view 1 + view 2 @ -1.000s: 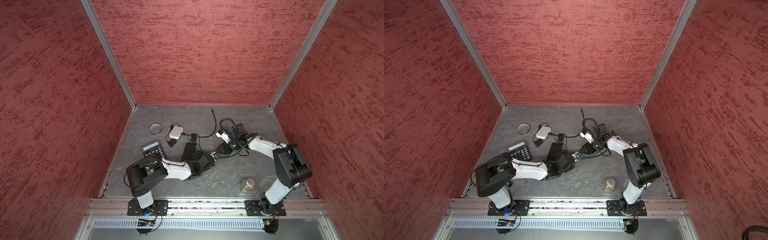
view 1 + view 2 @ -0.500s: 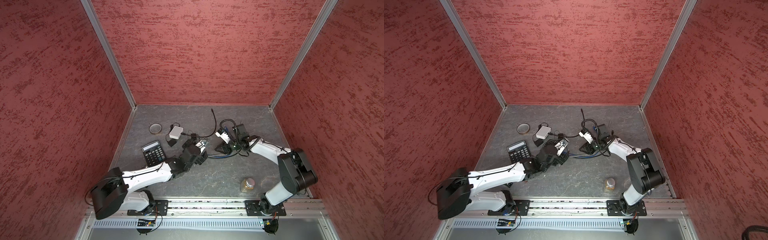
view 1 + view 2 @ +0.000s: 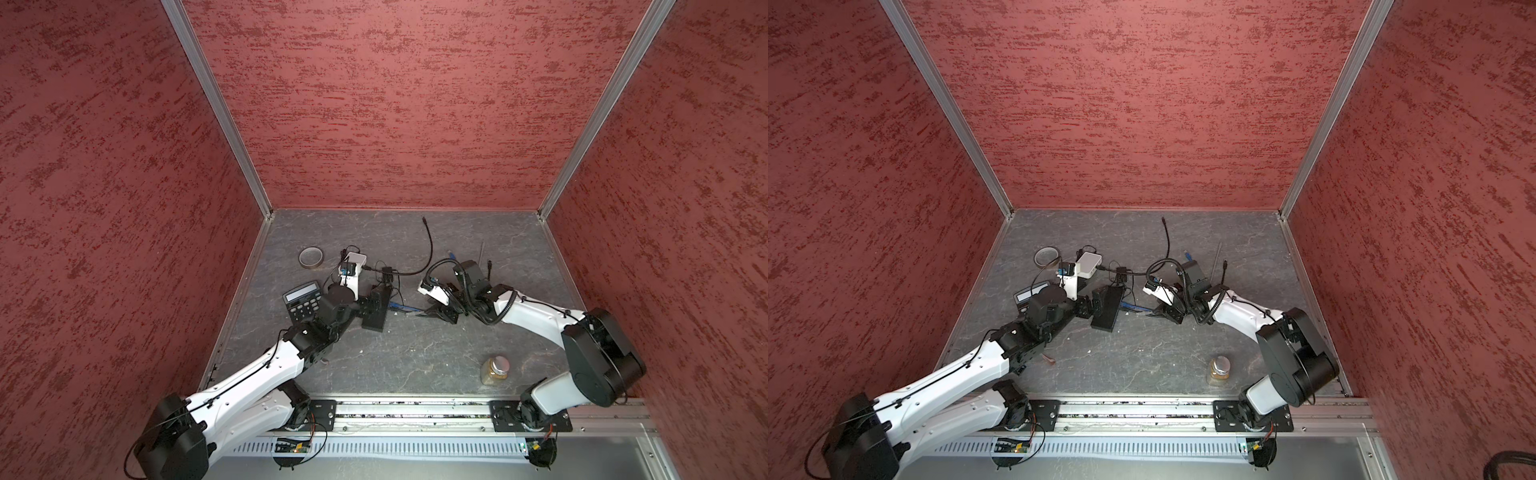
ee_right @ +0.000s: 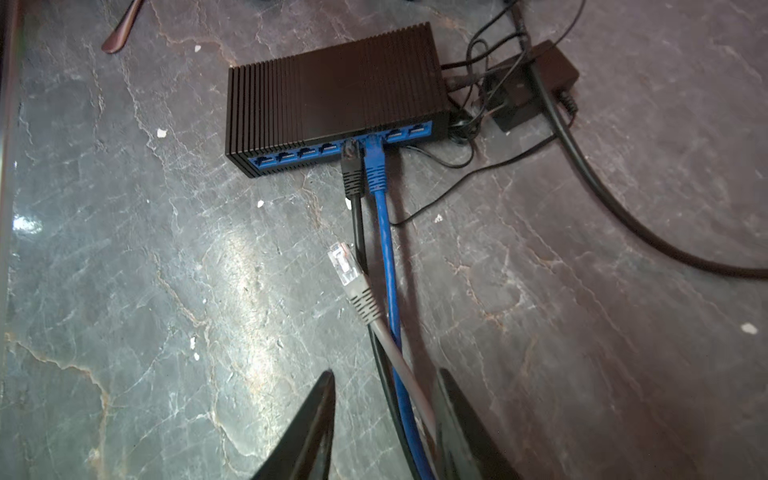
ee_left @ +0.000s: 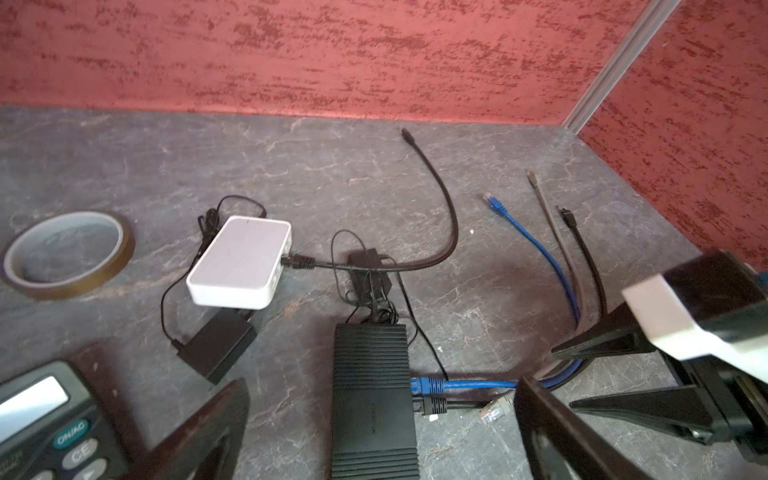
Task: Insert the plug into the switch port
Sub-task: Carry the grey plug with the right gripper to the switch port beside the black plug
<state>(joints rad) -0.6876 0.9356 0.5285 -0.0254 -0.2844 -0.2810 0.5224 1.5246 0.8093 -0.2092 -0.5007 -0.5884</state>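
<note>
Left jaws moved, spread beside switch (image 3: pixel 376 309); right jaws' grip unclear; grey slab (image 3: pixel 415 357), red walls (image 3: pixel 395 104).

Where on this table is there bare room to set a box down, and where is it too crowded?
Free: the front stretch between the switch, the jar and the front rail; the back strip behind the tape; the back right corner. Crowded: the middle, around the switch, white box and cables.

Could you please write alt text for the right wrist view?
A grey cable's clear plug lies loose short of a black switch, where a black plug and a blue plug are seated; the right gripper straddles all three cables.
</note>
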